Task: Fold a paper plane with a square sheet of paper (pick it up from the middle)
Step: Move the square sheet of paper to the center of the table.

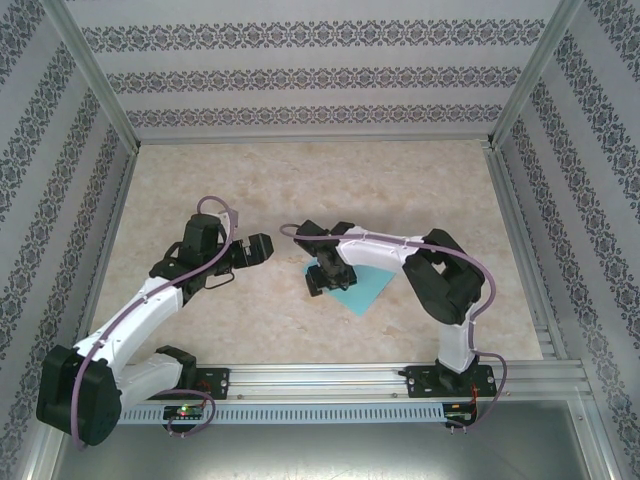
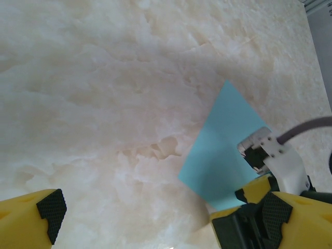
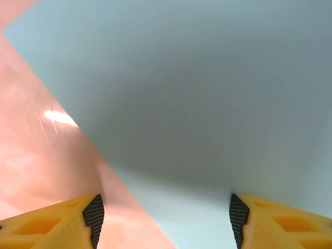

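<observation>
One square sheet of paper lies flat on the marbled counter, plain light cyan with no crease showing. The right gripper stands over the sheet's left part. The left gripper is well left of the sheet, fingers apart.

From the left wrist, the sheet is an unmarked diamond up-right of the spread left gripper.

From the right wrist, the sheet lies smooth under the right gripper, whose fingers are parted and clamp nothing.

Thin light-cyan square sheet of paper, smooth and matt; beige marble-patterned tabletop, smooth with a slight sheen
</observation>
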You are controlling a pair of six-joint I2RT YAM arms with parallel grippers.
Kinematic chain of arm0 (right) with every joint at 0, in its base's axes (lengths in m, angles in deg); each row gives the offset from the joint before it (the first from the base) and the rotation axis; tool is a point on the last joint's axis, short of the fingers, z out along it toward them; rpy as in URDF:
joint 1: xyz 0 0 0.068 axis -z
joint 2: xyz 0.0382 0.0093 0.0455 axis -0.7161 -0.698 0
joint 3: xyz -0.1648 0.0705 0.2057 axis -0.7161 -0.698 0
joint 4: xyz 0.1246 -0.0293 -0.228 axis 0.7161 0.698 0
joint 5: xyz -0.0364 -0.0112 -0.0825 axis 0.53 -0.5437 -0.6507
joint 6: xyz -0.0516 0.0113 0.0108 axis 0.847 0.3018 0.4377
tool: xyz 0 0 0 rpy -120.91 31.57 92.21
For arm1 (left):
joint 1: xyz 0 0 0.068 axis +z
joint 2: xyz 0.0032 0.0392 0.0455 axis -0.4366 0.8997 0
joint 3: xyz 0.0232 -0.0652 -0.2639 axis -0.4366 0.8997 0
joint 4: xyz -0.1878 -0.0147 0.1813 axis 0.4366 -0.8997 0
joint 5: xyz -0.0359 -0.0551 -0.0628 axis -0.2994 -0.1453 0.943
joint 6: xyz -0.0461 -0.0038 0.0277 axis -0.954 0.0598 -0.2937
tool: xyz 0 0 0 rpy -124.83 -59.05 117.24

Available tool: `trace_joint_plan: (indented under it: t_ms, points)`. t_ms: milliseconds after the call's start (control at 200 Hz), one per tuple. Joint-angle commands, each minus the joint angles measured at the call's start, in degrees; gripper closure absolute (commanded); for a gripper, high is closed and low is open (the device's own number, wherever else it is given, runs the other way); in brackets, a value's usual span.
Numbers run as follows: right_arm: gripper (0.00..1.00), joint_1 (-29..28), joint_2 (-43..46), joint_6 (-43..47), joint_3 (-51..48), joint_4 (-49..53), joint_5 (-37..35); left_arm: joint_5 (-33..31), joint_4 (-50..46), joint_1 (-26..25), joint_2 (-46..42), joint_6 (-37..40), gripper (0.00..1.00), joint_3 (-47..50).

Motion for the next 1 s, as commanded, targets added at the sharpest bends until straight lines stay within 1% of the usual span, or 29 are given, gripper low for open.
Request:
trace_joint_plan:
  t_ms: [0, 110, 230, 310, 405, 475, 555, 610, 709, 809, 994]
  points:
    - [0.32, 0.30, 5.40, -2.48, -2.22, -1.95, -3.30, 1.31, -1.28, 0.78, -1.49, -1.27, 0.00, 0.84]
    - [0.28, 1.80, 9.41, -6.26, -3.67, -4.61, -3.60, 2.00, -1.68, 0.73, -1.91, -1.67, 0.00, 0.62]
    - [0.24, 6.01, 12.56, -16.76, -7.97, -7.96, -5.95, 2.07, -2.45, 0.73, -2.76, -1.53, 0.00, 0.44]
    - [0.23, 7.40, 13.19, -22.18, -9.63, -10.78, -7.68, 2.14, -2.34, 0.72, -2.88, -1.84, 0.00, 0.60]
    - [0.21, 8.49, 11.96, -27.23, -8.74, -11.81, -7.34, 2.79, -1.99, 0.78, -2.82, -2.45, 0.00, 0.59]
    - [0.20, 8.40, 10.63, -30.62, -7.07, -10.55, -8.97, 2.86, -2.03, 0.77, -3.03, -2.38, 0.00, 0.45]
    - [0.19, 8.27, 8.76, -34.30, -5.09, -7.46, -11.71, 2.69, -2.27, 0.75, -3.08, -2.22, 0.00, 0.27]
    - [0.18, 8.30, 7.03, -37.42, -3.15, -3.51, -13.60, 2.79, -2.25, 0.71, -3.06, -2.11, 0.00, 0.26]
    - [0.18, 8.26, 4.49, -42.00, -1.48, -0.84, -13.93, 2.82, -2.01, 0.73, -2.73, -2.12, 0.00, 0.30]
    - [0.18, 8.02, 3.22, -44.66, -1.69, -1.72, -14.06, 2.99, -1.99, 0.71, -2.48, -1.96, 0.00, 0.25]
    - [0.19, 8.37, -1.49, -45.08, 1.20, -0.74, -11.91, 2.50, -2.60, 0.72, -2.20, -1.71, 0.00, -0.06]
